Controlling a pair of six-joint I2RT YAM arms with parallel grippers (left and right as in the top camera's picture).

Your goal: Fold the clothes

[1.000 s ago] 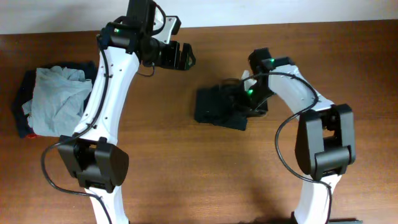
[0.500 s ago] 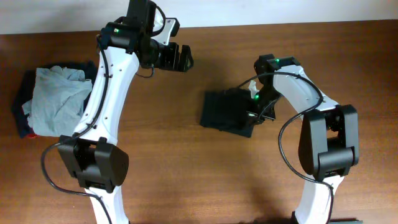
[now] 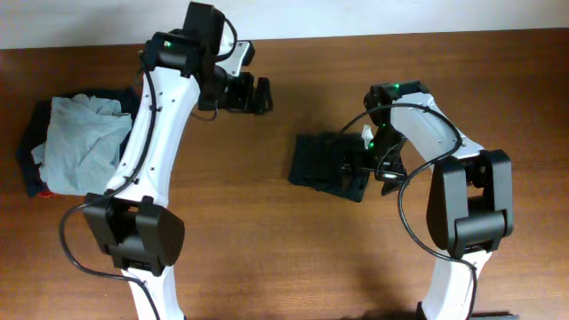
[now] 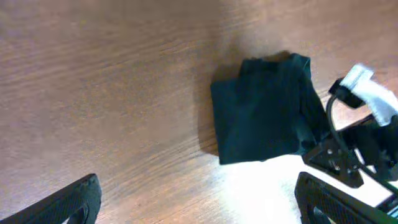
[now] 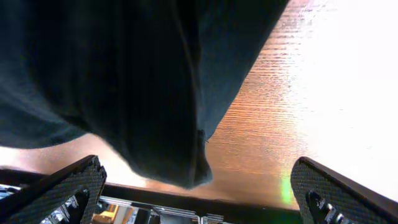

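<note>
Now the black T-shirt [image 3: 322,163] lies as a small, thick rectangle on the desk [image 3: 267,231], just in front of the right arm's wrist. Over the last second it has slid a little toward the robot and toward its right side, and the right arm has swung round with it, so I take it that the bundle was being tugged into place rather than folded again.

Seen from its own camera, the right claw [image 5: 196,177] has its fingers wide apart. Dark cloth lies ahead of them, with one edge reaching down between them, but nothing looks pinched. The left claw [image 4: 198,190] is also spread wide and holds nothing. It hangs over bare wood well away from the shirt, and it has turned and dropped back only slightly.

Far on the left sits a loosely heaped grey shirt [image 3: 84,142] on top of a dark garment [image 3: 31,147], neither touched by either arm.

To my eye the folding of the black shirt is all but finished. What remains is squaring the packet or moving it aside.
</note>
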